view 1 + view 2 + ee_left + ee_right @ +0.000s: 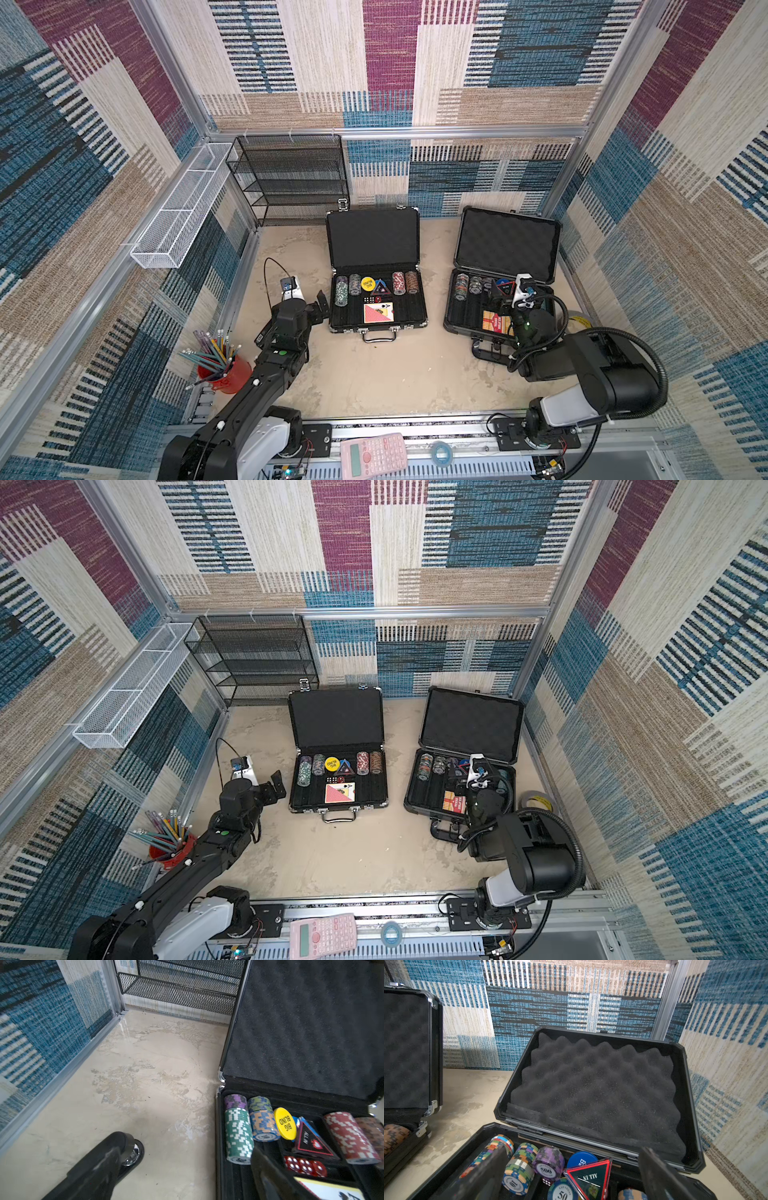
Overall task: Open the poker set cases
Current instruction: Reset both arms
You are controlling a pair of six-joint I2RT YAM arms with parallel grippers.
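Both poker set cases stand open on the table, lids tilted back. In both top views the slim black case [374,239] [336,719] is in the middle and shows chips, dice and cards. The bulkier case [507,245] [471,723] is at the right with egg-crate foam in its lid [598,1088]. My left gripper [321,306] [185,1159] is open and empty. It hangs low at the slim case's [301,1028] left front corner, one finger over the tray. My right gripper [500,297] [573,1159] hovers open over the bulkier case's chips, holding nothing.
A black stapler [133,1154] lies on the table by my left gripper. A black mesh shelf [291,178] and a white wire basket [183,208] are at the back left. A red pencil cup [224,370], a pink calculator [374,455] and tape rolls [579,322] are near the edges.
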